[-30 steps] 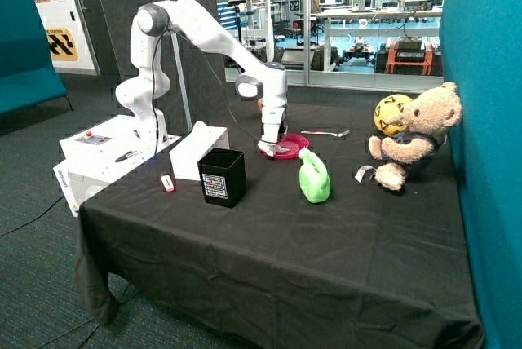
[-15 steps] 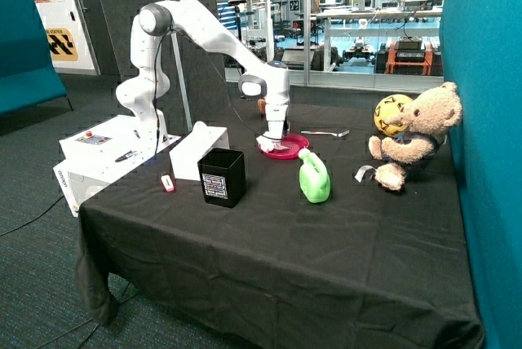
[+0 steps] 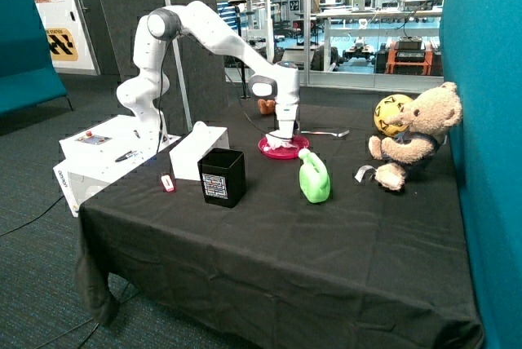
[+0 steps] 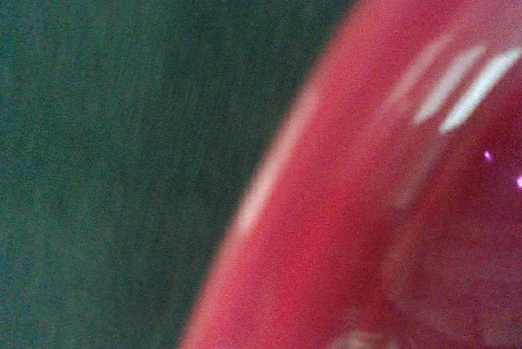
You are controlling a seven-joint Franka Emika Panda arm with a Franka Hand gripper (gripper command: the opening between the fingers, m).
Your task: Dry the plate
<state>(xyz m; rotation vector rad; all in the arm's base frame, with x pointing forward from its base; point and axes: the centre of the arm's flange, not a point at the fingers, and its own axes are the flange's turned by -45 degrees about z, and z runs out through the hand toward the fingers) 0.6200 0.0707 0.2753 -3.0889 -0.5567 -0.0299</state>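
Where tool [image 3: 284,134] points down, plate [image 3: 283,147] directly beneath — white cloth [image 3: 280,140] between.

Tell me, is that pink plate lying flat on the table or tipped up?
Flat. The plate rests level on the black tablecloth, with the gripper pressing a white cloth down onto it.

pincer [image 3: 282,139] | shifted across plate [image 3: 295,152] toward spoon [image 3: 325,132] (cloth [image 3: 279,141] dragged along)

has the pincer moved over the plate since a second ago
Yes. The pincer has slid across the pink plate, away from the black cup and toward the spoon, holding a white cloth down on the plate.
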